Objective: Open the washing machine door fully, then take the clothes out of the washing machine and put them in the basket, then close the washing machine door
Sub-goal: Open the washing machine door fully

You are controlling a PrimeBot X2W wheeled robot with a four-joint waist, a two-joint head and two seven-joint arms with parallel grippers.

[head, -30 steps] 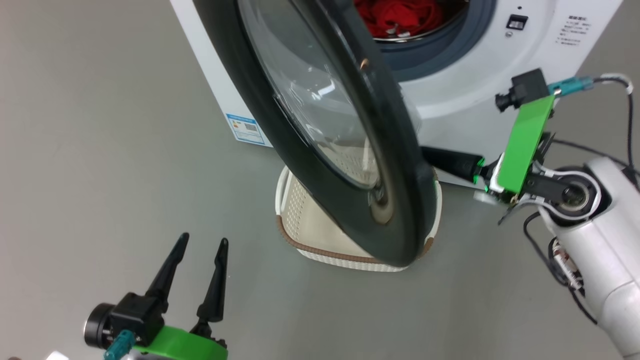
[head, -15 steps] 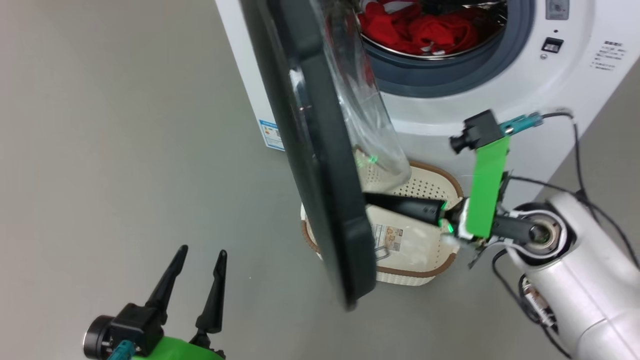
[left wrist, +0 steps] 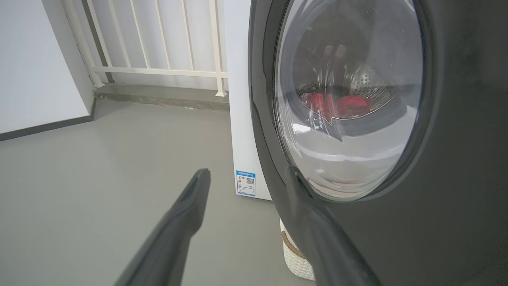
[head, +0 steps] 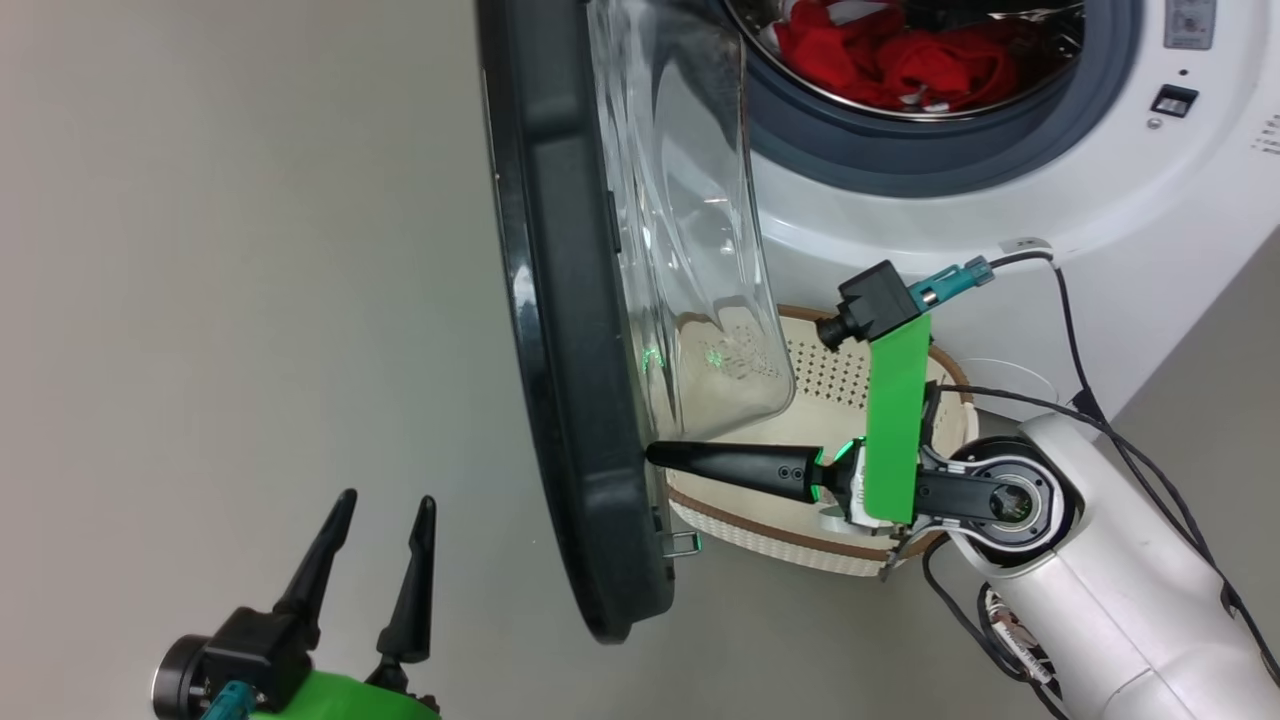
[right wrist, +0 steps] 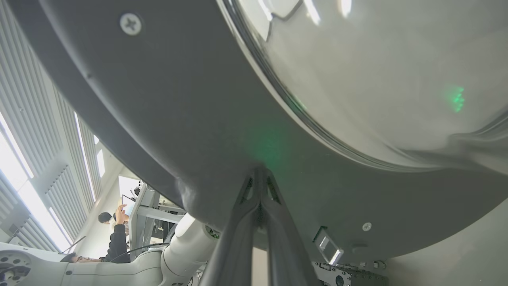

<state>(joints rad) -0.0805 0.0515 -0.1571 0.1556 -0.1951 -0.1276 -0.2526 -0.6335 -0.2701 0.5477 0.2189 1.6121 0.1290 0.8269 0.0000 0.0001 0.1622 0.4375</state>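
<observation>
Fingers of the right gripper point(head: 655, 456) are pressed together, tips against the inner frame of the washing machine door point(head: 560, 350), which stands swung out, edge-on in the head view. The left gripper point(head: 387, 498) hangs spread and empty near the door's outer face. Red clothes point(head: 900, 60) lie inside the washing machine point(head: 1000, 230); the basket point(head: 800, 535) sits on the floor below. The left wrist view adds a blue label sticker point(left wrist: 246, 183) on the machine's side, print too small to read; the right wrist view, a person point(right wrist: 113, 238) far behind.

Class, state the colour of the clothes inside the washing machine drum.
The clothes are bright red, clearest in the head view.
</observation>
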